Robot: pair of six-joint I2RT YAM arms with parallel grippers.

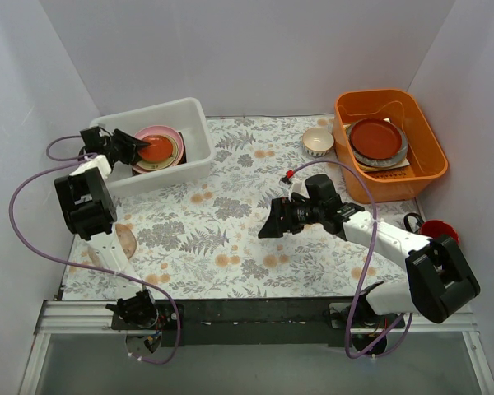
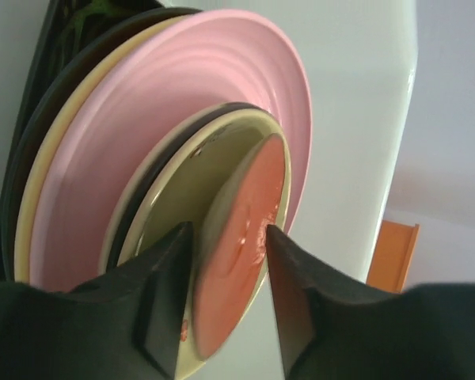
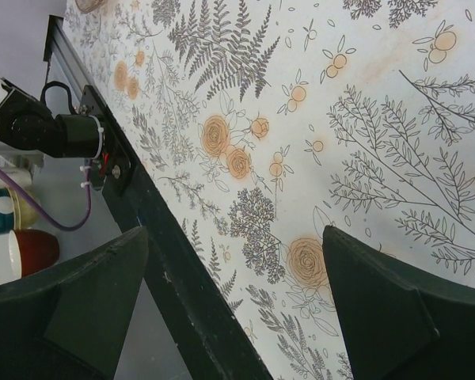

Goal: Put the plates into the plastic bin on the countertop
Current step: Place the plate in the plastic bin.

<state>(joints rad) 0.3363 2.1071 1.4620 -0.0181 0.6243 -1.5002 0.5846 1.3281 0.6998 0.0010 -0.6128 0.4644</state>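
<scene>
The orange tub (image 1: 428, 140) stands at the far right corner of the desk (image 1: 230, 214), holding a red-brown plate (image 1: 375, 136) stacked on a grey one (image 1: 399, 155). A small cream bowl (image 1: 318, 141) sits just beside the tub's left wall. A red cup (image 1: 439, 229) stands on the desk's right edge, behind the right arm. A tan round thing (image 1: 125, 241) lies near the left edge, partly hidden under the left arm.

The right gripper (image 1: 267, 226) hangs over the middle of the fern-printed cloth, jaws spread wide and holding nothing. Nothing lies between it and the bin. Its wrist view shows only bare cloth between the fingers (image 3: 380, 293).

The plastic bin (image 1: 193, 111) stands at the far left of the desk, well apart from the orange tub. The plates are stacked inside it. A black one (image 2: 32, 95) lies lowest, then a yellow-cream one (image 2: 43, 182), the pink plate (image 1: 166, 132) and a dark-rimmed cream plate (image 2: 190, 182).

The red-orange saucer (image 1: 158, 150) lies uppermost, tilted against the cream plate. The left gripper (image 1: 138, 148) reaches over the bin's left wall. Its jaws are drawn narrow, and one finger (image 2: 170, 269) sits on each side of the saucer's near rim, seemingly touching it.
</scene>
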